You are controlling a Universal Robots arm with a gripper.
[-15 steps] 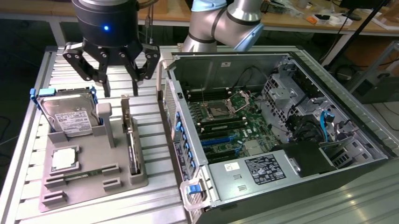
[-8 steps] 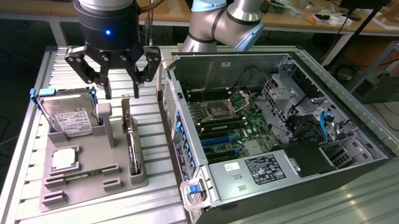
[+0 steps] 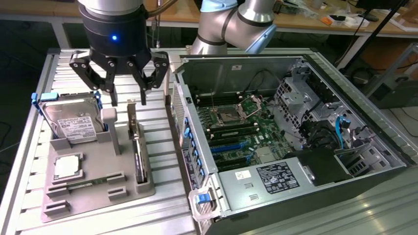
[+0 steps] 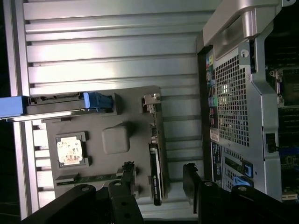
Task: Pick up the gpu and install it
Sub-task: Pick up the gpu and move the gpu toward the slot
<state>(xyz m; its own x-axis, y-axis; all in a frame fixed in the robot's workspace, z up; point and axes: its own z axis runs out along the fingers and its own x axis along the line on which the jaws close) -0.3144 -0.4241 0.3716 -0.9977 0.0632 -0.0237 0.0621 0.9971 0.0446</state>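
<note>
In the exterior view the slatted metal table point(image 3: 163, 215) carries everything; the open computer case point(image 3: 385, 142) lies on its side and takes up the half of the table toward three o'clock, with its motherboard point(image 3: 242, 132) facing up; the robot arm point(image 3: 235, 24) reaches in from twelve o'clock. A grey holder point(image 3: 91, 191) lies on the table at nine o'clock of the case, just beside it. On the holder, the hard drive point(image 3: 72, 120) stands tilted at eleven o'clock, blue frame around it; the gpu point(image 3: 139, 156) stands on its long edge in a slot along the holder's three o'clock side, nearest the case; the CPU chip point(image 3: 68, 166) lies flat at nine o'clock of the gpu. The gripper point(image 3: 128, 100) hangs over the twelve o'clock end of the gpu, jaws spread wide and holding nothing. In the wrist view the gpu point(image 4: 156, 172) sits between the two dark fingers point(image 4: 127, 175), clear of both.
</note>
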